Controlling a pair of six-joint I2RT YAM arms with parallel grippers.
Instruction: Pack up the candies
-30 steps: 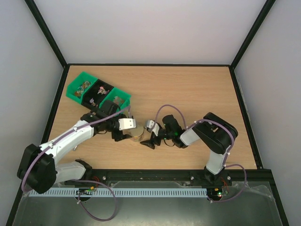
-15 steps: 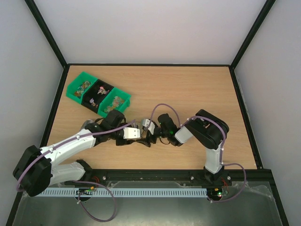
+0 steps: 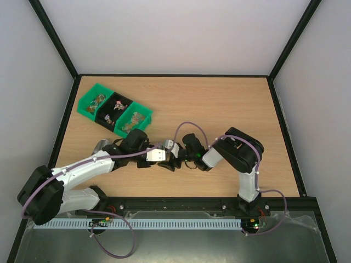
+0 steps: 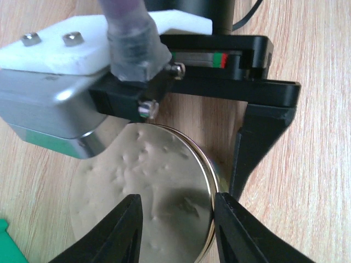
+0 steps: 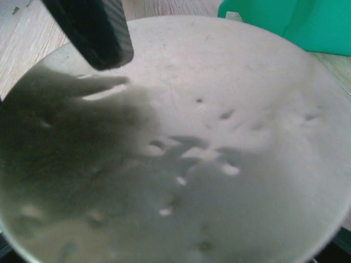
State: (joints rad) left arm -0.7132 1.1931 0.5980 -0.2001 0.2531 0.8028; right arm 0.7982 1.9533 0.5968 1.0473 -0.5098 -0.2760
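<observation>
The candies [image 3: 116, 107] lie in the three compartments of a green tray [image 3: 83, 105] at the table's back left. A jar with a round whitish, gold-rimmed lid [image 4: 148, 192] stands between my two grippers and is hidden in the top view. My left gripper [image 4: 175, 222] is open: one finger is over the lid's face, the other just past its rim. My right gripper [image 3: 175, 156] faces it, and one black finger [image 4: 258, 142] lies along the jar's side. Its other finger is hidden. The lid [image 5: 181, 142] fills the right wrist view.
A shiny grey object [image 3: 101, 146] lies beside the left arm, partly hidden. The green tray's corner [image 5: 285, 22] shows just behind the jar. The left gripper's finger [image 5: 93, 33] reaches over the lid's edge. Black frame rails border the table.
The left gripper has reached right and the right gripper left. They have closed in on the jar, which showed between them before and is now hidden in the top view.
</observation>
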